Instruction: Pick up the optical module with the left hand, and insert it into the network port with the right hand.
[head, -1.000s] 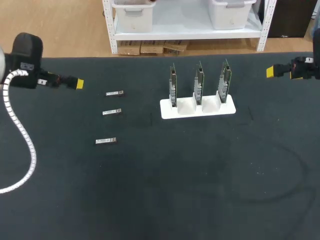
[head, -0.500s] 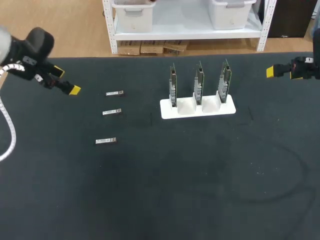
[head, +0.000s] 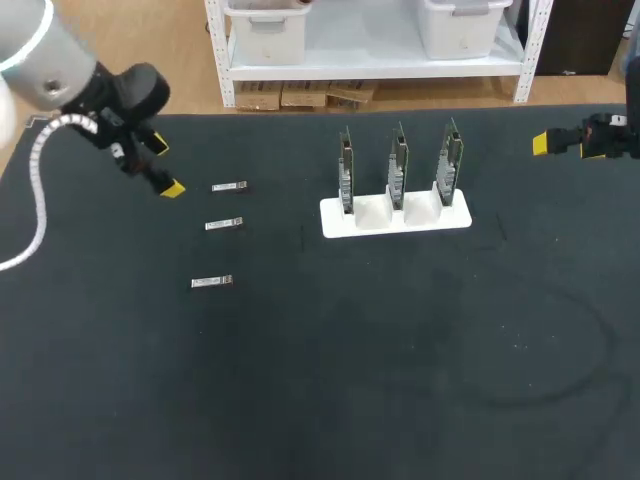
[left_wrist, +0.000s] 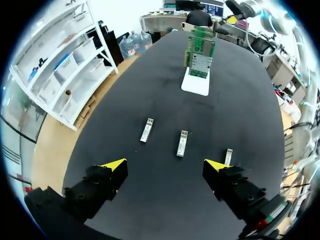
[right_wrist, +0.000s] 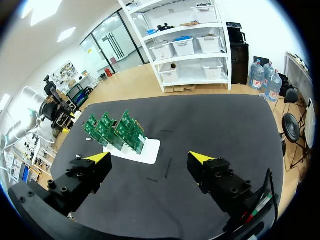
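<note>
Left gripper (head: 165, 167): fingers apart, empty, at 9 o'clock of the nearest small silver metal optical module (head: 229, 187). Two more modules lie at its 6 o'clock on the black table (head: 350, 350); their labels are too small to read. Right gripper (right_wrist: 150, 158): fingers apart, empty, at 3 o'clock of the white stand (head: 395, 215) of green network cards (head: 398, 160).

- The dark bench (head: 350, 380) is carrying everything on one flat, matte surface.
- Three small silver modules are lying in a loose column on its left part, apart from one another: the far optical module (head: 229, 187), the middle optical module (head: 224, 224) and the near optical module (head: 212, 283).
- A white stand (head: 395, 215) is sitting to their right, toward the far edge, holding three green network cards (head: 399, 165) upright in a row.
</note>
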